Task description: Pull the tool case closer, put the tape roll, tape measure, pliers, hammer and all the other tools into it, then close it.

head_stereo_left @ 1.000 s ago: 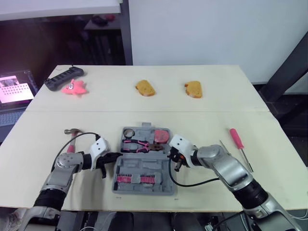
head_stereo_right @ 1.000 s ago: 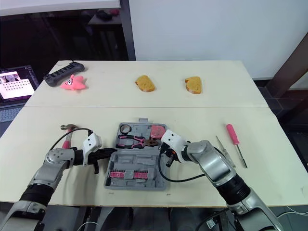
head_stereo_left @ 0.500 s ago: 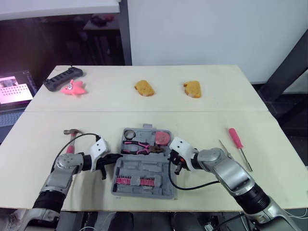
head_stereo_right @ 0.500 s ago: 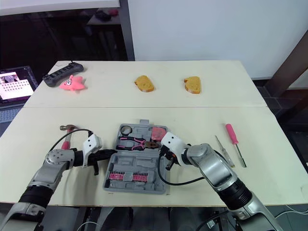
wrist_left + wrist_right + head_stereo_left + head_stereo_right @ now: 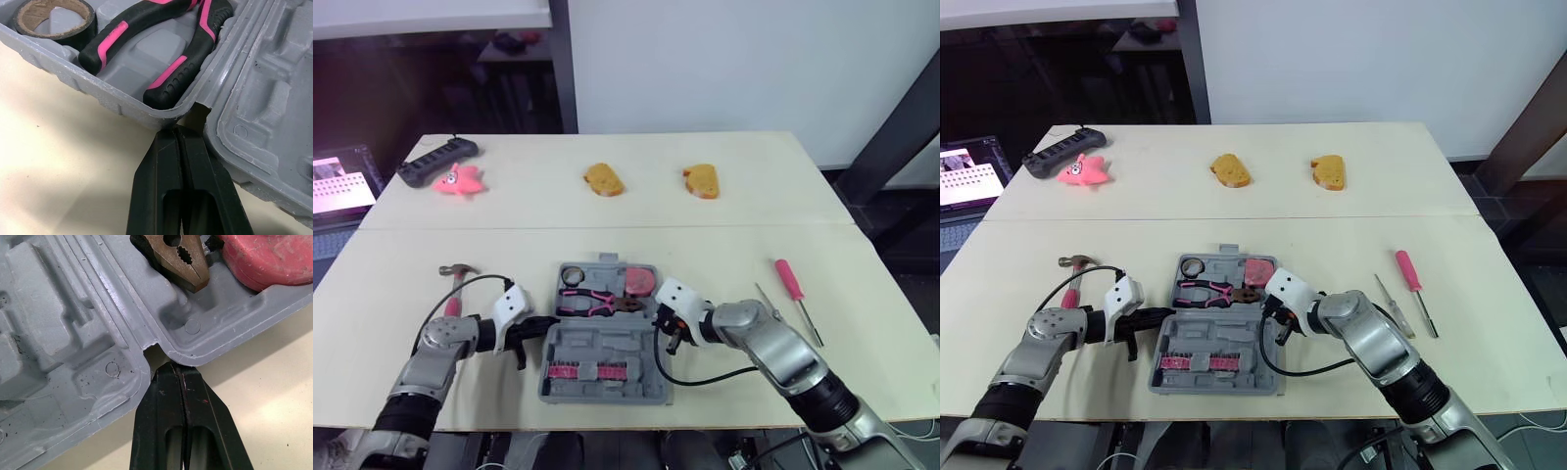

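Jaws pinched together and empty on both: left gripper (image 5: 177,131) and right gripper (image 5: 180,368) touch the hinge notches of the open tool case (image 5: 607,340).

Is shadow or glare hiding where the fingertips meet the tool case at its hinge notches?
Left wrist view: no glare; the tool case throws a soft shadow on the table under its rim, and the notch at the shut left gripper is shaded. Right wrist view: no glare; the notch at the shut right gripper is shaded, pliers plainly visible.

Power strip (image 5: 436,162), pink toy (image 5: 458,180), toast (image 5: 605,179), second toast (image 5: 702,181)
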